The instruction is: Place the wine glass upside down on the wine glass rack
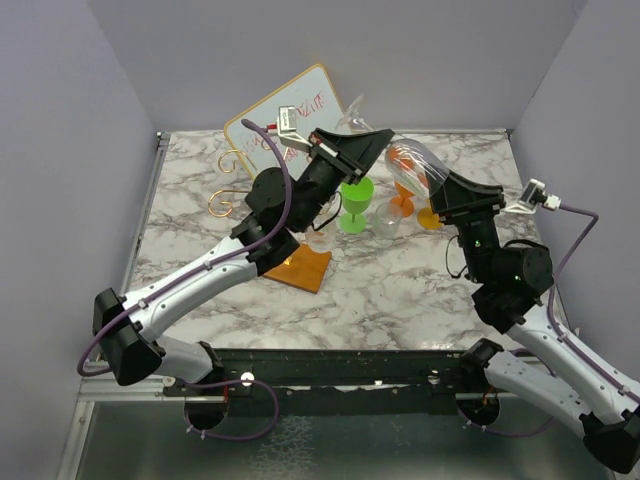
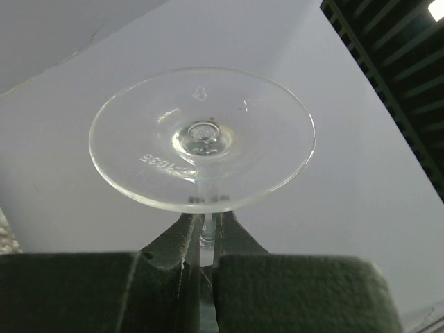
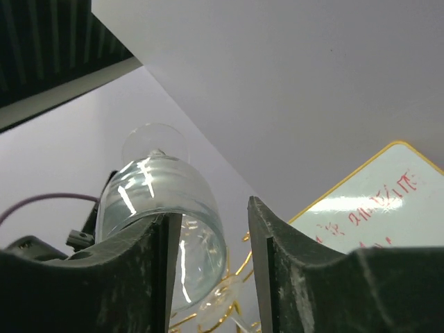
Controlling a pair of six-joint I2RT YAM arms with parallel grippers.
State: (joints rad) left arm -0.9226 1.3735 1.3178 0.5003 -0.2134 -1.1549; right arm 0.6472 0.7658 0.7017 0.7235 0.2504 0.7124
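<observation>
2 grippers meet at 1 clear wine glass, held in the air over the table's 12 o'clock side. Left gripper is clamped on the thin stem just under the foot. Right gripper has jaws apart w/ the bowl partly btwn them; contact can't be told. Wine glass rack stands at approx 9 o'clock of the glass, partly hidden by the left arm. Risks: the stem could swivel in a 1-point pinch, or the bowl could clip the gold curls or green glass en route.
</observation>
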